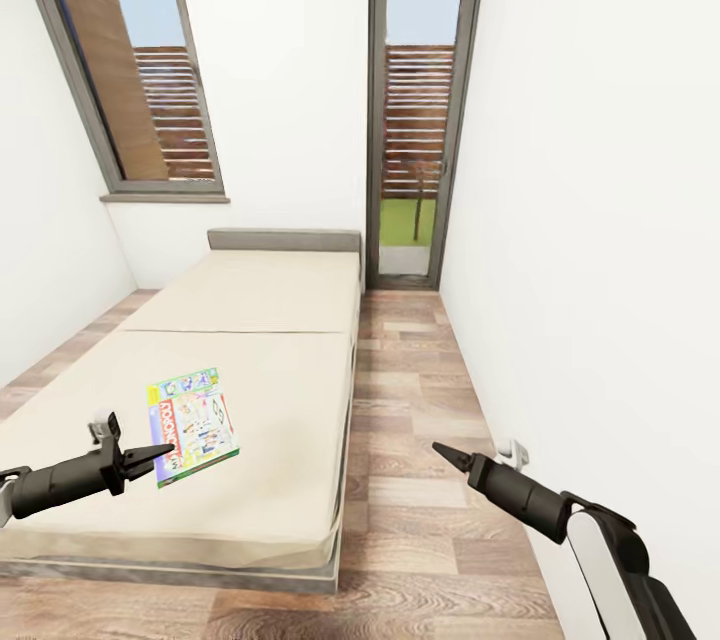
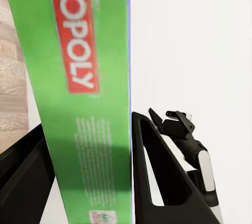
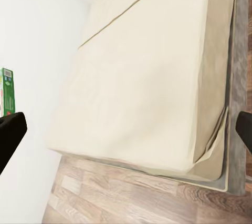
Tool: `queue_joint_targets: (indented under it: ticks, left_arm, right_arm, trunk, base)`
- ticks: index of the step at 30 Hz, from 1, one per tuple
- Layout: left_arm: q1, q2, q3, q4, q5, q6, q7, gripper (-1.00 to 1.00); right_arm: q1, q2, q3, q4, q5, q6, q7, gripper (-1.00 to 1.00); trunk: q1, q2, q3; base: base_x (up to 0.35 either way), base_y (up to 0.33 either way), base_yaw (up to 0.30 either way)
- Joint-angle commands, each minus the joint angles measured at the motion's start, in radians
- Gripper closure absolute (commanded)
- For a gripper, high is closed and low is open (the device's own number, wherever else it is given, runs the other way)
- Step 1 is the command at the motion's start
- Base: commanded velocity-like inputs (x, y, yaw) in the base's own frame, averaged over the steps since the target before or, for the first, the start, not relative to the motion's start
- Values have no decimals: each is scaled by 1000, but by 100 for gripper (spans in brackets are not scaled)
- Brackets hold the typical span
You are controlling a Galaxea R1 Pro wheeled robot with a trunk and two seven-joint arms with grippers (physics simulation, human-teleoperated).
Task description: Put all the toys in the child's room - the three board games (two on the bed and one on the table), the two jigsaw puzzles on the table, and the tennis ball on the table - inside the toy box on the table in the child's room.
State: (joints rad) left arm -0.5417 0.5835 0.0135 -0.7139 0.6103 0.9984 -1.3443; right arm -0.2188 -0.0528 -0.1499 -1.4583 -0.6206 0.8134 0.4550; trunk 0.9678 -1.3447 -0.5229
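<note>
A board game [image 1: 193, 425], a flat box with a bright printed cover and a green side with red lettering, hangs tilted above the near part of the bed [image 1: 262, 320]. My left gripper [image 1: 165, 450] is shut on its left edge. In the left wrist view the green box [image 2: 79, 77] stands clamped between the two black fingers of that gripper [image 2: 86, 121]. My right gripper [image 1: 445, 453] hovers over the floor to the right of the bed, open and holding nothing. In the right wrist view that gripper [image 3: 128, 124] has its fingers wide apart over the beige mattress [image 3: 147, 77], with the box's edge [image 3: 6, 90] beyond.
A strip of wood-plank floor [image 1: 420, 440] runs between the bed and the white wall [image 1: 600, 270] on the right. It ends at a tall grey-framed glass door [image 1: 420, 120]. A low grey headboard [image 1: 284, 240] and a slanted window [image 1: 140, 70] lie at the far side.
</note>
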Motion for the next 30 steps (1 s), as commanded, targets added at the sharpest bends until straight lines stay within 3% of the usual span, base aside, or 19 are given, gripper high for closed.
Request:
queue_joint_targets:
  ticks: [1,21,30]
  left_arm:
    - [-1,2,-1,0,2,7,-1,100]
    - [0,13,-1,1,0,5,0,100]
    - [0,13,-1,1,0,5,-1,100]
  right_arm:
    - [0,0,-2,-4,1,6,4,-100]
    - [1,0,2,-11,1,6,3,-100]
    - [1,1,3,-11,2,6,2,-100]
  trunk:
    - [-4,7,4]
    - [-81,147,93]
    - [-115,210,132]
  base:
    - [-67,0,150]
    - [-10,0,193]
    - [-122,94,215]
